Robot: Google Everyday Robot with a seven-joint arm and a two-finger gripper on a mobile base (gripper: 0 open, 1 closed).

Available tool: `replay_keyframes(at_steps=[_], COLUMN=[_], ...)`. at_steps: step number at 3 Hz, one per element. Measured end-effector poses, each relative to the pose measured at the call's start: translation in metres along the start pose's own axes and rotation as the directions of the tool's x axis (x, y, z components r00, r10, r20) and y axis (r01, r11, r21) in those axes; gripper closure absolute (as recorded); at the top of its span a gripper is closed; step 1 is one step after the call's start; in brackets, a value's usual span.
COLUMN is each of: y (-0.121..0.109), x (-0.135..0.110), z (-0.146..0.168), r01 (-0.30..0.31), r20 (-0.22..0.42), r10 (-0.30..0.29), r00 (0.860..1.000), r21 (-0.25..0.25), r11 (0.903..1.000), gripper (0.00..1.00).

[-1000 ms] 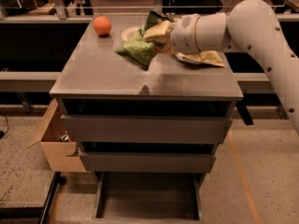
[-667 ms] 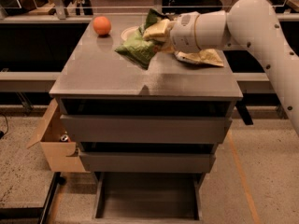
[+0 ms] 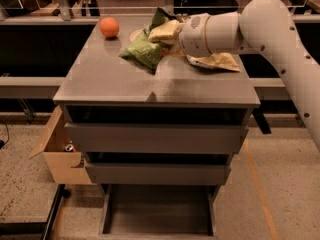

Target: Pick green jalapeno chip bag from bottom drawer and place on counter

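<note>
Gripper: gripper (image 3: pixel 161 34) positioned over the rear middle of the table (image 3: pixel 115 79), at the end of the white arm (image 3: pixel 280 39) reaching in from the right.
Jaws: opening at the upper end of the green jalapeno chip bag (image 3: pixel 141 54), with a scrap of green foil sticking up above the pale pads and the bulk hanging below and to the left.
Task item location: out of the drawer, over the back half of the table, tilted, lowest corner at or just above the surface; contact not confirmable from this angle.
Reason for hold: was pinched by one end, judged the practical grip for a soft crinkly bag that offers no firm side.
Bottom drawer: bottom drawer (image 3: pixel 157 211) pulled fully out, floor bare, nothing left inside.
Stage: judged late; lift and carry done, release onto the table under way.
Neighbours: orange round fruit (image 3: pixel 109 27) at the rear left, well apart from the bag; brown and yellow chip bag (image 3: pixel 216 61) lying flat just beneath the wrist.
Placement choice: bag brought down between those two, judged to avoid disturbing either.
Risk: possible drag of the brown and yellow bag on withdrawal, given its closeness to the wrist.
Surroundings: cardboard box (image 3: pixel 60 156) on the floor at the cabinet's left, clear of the work.
</note>
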State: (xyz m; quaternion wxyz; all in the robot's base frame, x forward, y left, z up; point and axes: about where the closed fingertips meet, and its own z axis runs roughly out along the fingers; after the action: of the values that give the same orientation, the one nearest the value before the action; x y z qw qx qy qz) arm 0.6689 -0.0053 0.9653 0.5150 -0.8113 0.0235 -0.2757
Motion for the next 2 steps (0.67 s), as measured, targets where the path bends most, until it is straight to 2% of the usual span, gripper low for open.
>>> replay_keyframes(at_steps=[1,2], y=[-0.0008,-0.0014], x=[-0.0012,-0.0022], z=[0.0019,0.0034], r01=[0.001,0.002], r20=[0.004,0.006], r10=[-0.001,-0.002], r00=[1.000,1.000], r21=[0.001,0.002], r11=[1.0000,1.0000], gripper=[0.07,0.00])
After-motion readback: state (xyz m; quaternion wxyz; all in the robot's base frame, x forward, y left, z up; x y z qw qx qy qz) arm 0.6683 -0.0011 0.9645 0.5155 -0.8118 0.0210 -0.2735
